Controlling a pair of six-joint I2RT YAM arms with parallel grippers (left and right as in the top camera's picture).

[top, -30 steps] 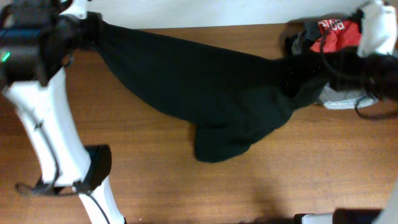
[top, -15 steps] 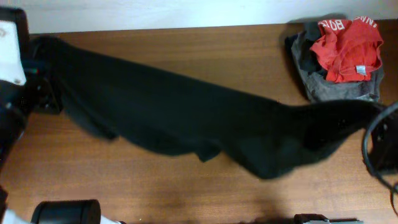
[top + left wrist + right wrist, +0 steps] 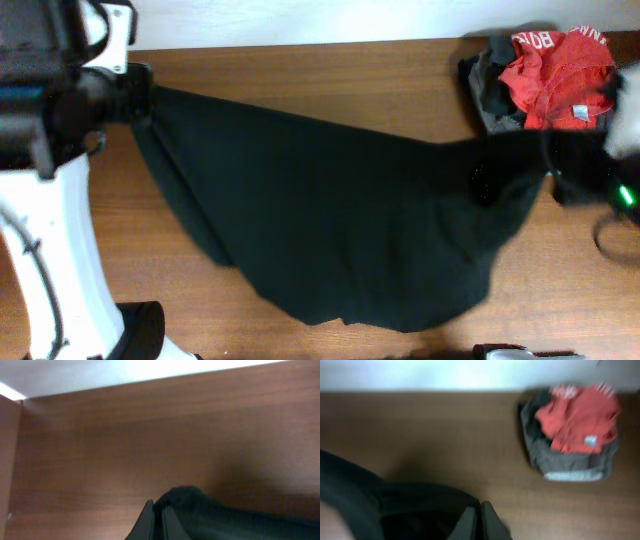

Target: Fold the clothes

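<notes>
Nearest, at the lower centre of the overhead view, the loose belly of the black garment [image 3: 340,230] sagged in a rounded curve towards the bottom edge of the frame. Whether that lowest part touched the worktop [image 3: 330,80] could not be told.

Above it, the garment's top edge was drawn taut between the two arms. The left hand [image 3: 140,95], at the upper left, had its fingers together, clamped on one corner; the left wrist view showed black cloth bunched at the closed tips [image 3: 157,520]. The right hand [image 3: 560,165], at the right edge, was likewise pinched on the opposite end, confirmed in the right wrist view [image 3: 480,520], though that view was blurred.

The long axis ran left to right across the frame, dipping slightly from upper left to middle right, with the body pointing down-frame. No logo or label was visible.

Farthest, at the upper right, a red garment [image 3: 555,75] lay on a grey garment [image 3: 490,100], just beside the right hand.

Judgement: the step in hand was spreading the garment out before any fold. The next move would call for lowering both hands evenly to lay it flat, clear of that pile.
</notes>
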